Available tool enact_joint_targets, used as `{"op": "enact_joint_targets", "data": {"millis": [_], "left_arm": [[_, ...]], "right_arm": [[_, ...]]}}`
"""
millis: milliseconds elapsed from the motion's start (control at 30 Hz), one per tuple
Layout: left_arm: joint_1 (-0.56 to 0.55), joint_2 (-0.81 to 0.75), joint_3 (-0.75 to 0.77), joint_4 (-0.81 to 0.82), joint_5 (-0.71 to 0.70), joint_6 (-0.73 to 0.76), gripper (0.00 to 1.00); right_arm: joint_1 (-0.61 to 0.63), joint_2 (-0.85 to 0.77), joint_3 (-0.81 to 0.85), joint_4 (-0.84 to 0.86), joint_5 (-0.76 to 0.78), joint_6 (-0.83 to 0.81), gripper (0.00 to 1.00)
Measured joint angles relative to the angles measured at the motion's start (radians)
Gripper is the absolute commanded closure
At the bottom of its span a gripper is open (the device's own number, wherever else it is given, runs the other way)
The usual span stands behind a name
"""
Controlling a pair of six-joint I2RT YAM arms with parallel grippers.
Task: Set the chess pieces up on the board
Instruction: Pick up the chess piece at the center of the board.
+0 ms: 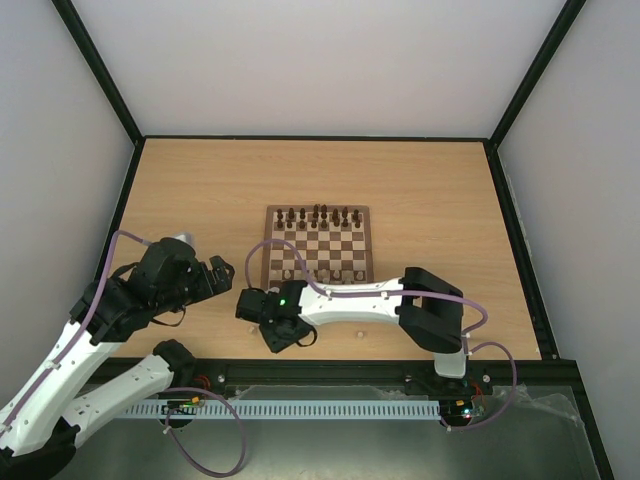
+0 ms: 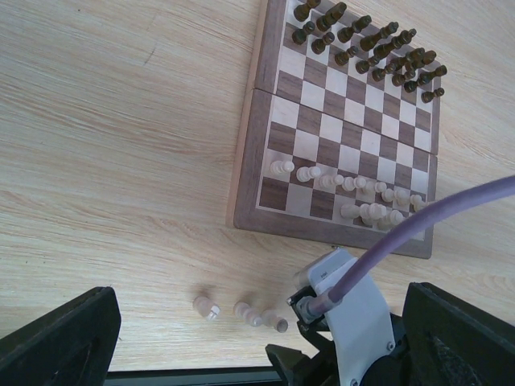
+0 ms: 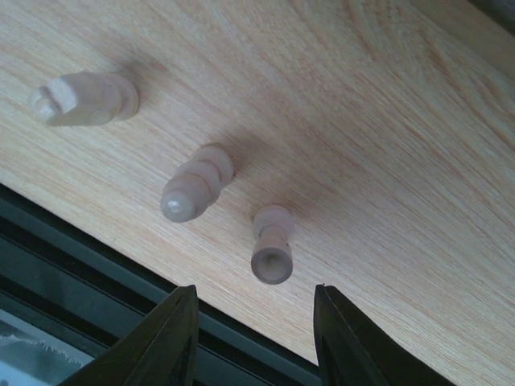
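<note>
right gripper point(image 3: 253, 293): off the near-left corner of the board point(image 2: 245, 161), low over the table point(image 1: 420, 180). Its fingers point(image 3: 173, 338) stand part-way apart and hold nothing.
loose pale pieces point(image 3: 197, 183): four cream chessmen on the table, short of the board's near edge, three in a loose line and one off to the right. The nearest point(image 3: 272, 244) sits just ahead of the gap between the right gripper's fingers, untouched. The third point(image 3: 84, 98) in the line is furthest from that gap, and it stands upright.
left gripper point(image 1: 222, 277): off the board's left side, raised above the table, jaws spread wide and empty.
board: lies flat in the middle of the table, beyond both grippers.
pale set point(image 2: 346, 183): on the board's two near rows. The second row holds a full-looking line of small pieces. The row nearest the edge holds only a small cluster point(image 2: 370, 213) toward its right end, and its left squares are bare.
dark set point(image 2: 370, 48): on the board's two far rows, packed close and standing upright.
</note>
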Motion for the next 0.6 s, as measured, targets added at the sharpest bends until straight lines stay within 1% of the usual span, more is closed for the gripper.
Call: {"op": "enact_joint_targets", "data": {"millis": [167,600], "left_arm": [[0.0,0.0,-0.002,0.002,0.0,0.0,0.01],[0.0,0.007,-0.004,0.008,0.0,0.0,0.01]], "right_arm": [[-0.019,0.007,-0.006,0.004,0.0,0.0,0.64],[-0.046,0.01,-0.011,0.01,-0.003,-0.011,0.65]]}}
